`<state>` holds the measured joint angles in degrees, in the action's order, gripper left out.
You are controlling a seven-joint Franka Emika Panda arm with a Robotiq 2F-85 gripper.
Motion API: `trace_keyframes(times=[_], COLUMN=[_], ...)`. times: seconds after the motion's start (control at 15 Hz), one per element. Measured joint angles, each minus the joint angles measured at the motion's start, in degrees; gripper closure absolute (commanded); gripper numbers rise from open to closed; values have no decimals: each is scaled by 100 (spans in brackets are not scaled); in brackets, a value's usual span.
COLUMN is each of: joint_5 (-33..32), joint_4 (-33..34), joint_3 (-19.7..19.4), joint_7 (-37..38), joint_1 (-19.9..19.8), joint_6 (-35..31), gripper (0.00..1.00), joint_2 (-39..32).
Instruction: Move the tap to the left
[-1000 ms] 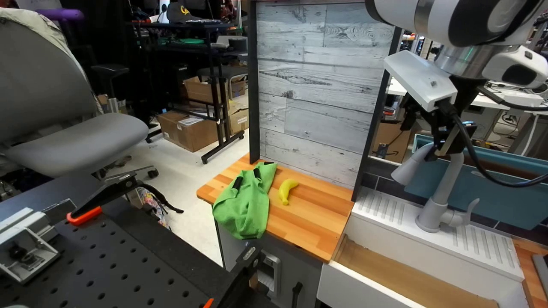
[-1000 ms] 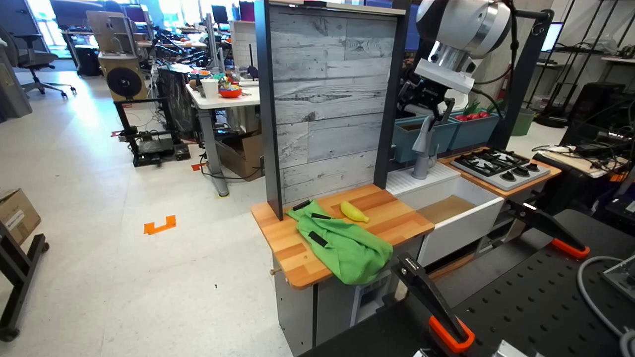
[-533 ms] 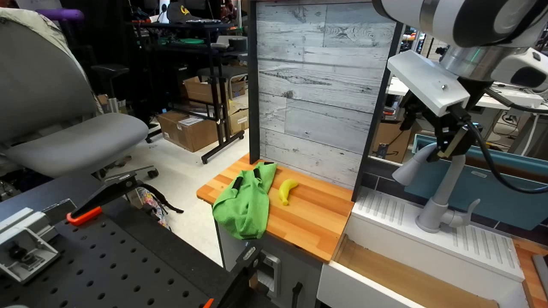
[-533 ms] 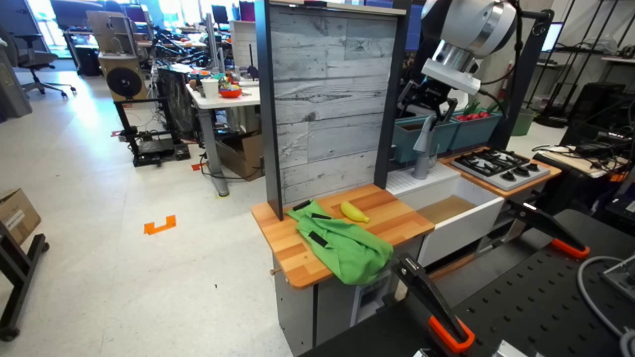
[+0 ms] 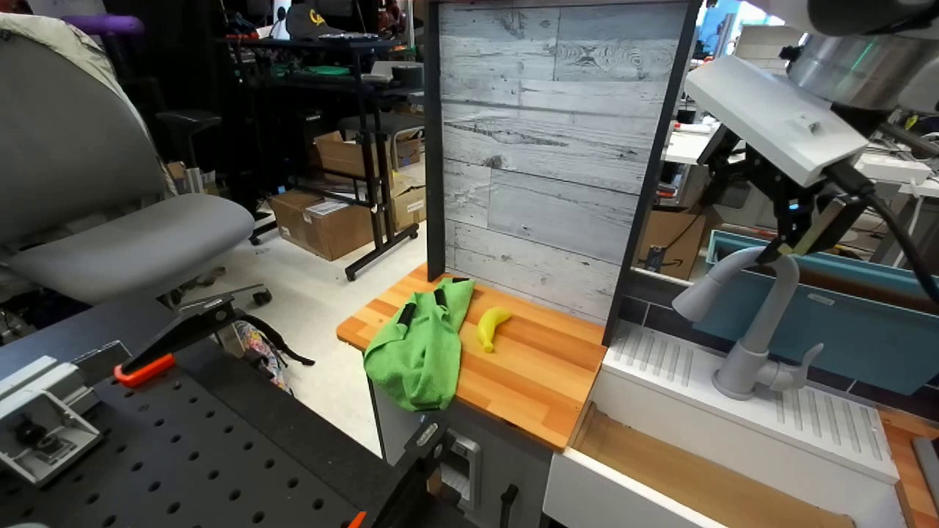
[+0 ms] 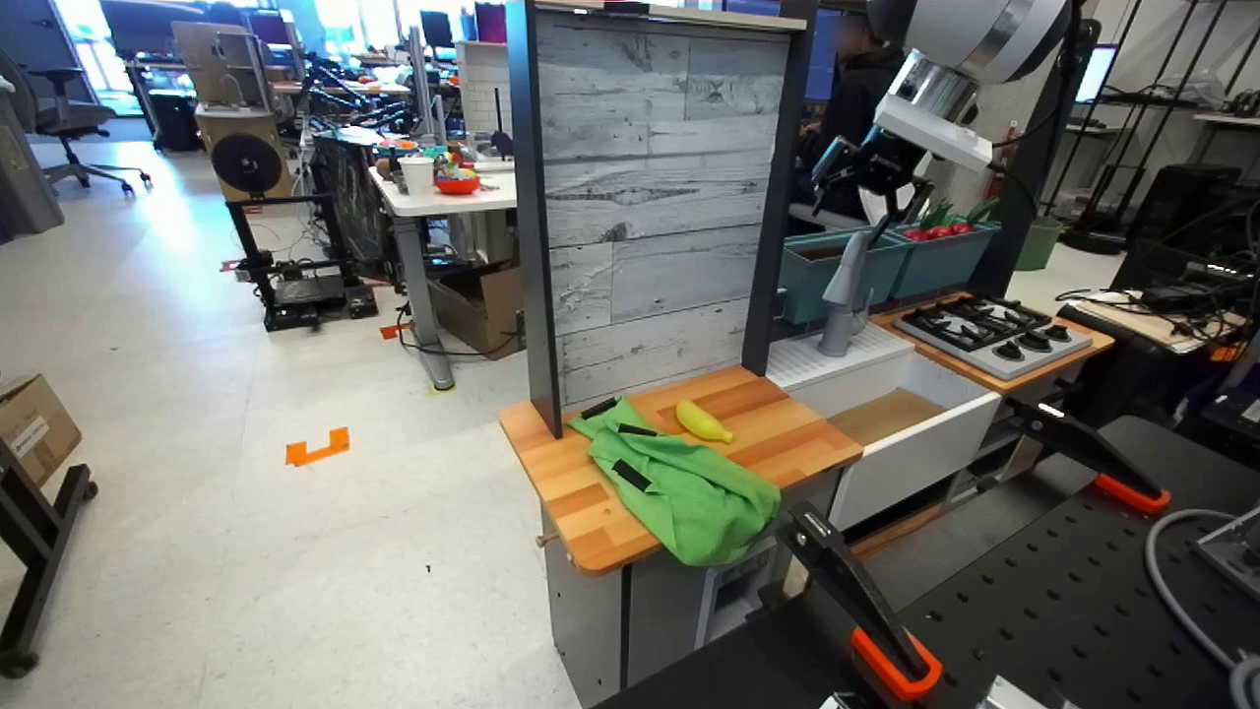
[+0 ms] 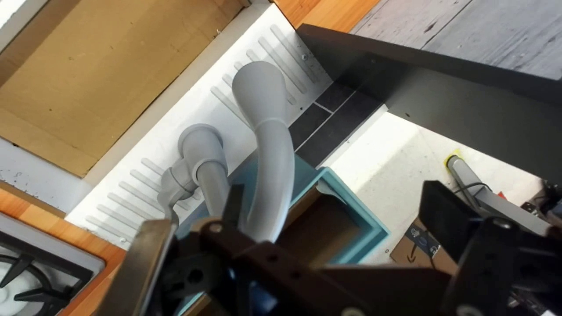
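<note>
Here, with the fingers (image 7: 443,210) wide apart, note the tap (image 5: 767,323) below them, arching up to one fingertip (image 7: 233,204) with contact uncertain, presumably light, stiff and smooth, hence best taken around the spout's curve (image 7: 275,184), clear of the base (image 5: 736,375).

Tap (image 5: 764,323) matt, smooth; green cloth (image 5: 422,352) fuzzy; worktop (image 5: 543,359) smooth wood.

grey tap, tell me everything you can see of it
The tap is matte grey, perhaps plastic: round base, stem, arched spout ending in a flared nozzle, and a curved side lever. It stands on the white ribbed ledge, nozzle turned toward the planked panel. A finger of the open end effector overlaps the spout; contact is unclear.
</note>
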<state>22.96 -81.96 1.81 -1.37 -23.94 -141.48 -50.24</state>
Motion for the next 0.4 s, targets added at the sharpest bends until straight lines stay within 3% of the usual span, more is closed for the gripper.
trace_keyframes(times=[0.4], joint_5=[236], joint_4=[-601], joint_3=[96], joint_7=[-520], joint_1=[-233], joint_6=[-6], gripper=[0], joint_2=[564])
